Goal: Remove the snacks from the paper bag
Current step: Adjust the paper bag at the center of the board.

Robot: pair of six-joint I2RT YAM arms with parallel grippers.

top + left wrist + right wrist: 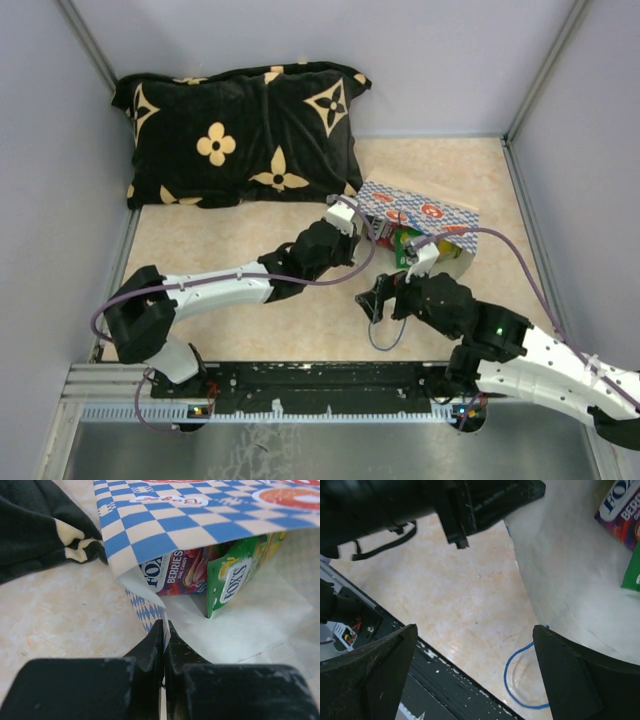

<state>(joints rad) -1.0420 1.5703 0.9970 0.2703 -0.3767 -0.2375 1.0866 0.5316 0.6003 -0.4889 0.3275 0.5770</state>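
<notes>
Left wrist: paper bag [200, 525] rim between closed fingers [150, 647], snacks [181, 572] beyond.

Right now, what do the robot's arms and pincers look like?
Both the left arm and right arm have white links, bulky black joints and a purple cable looped alongside. The left pincer and right pincer each have two matte black wedge-shaped fingers.

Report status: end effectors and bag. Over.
Left end effector shut on paper bag lip. Right end effector open, empty, short of the mouth. Purple packet and green packet inside. Nothing blocking.
</notes>
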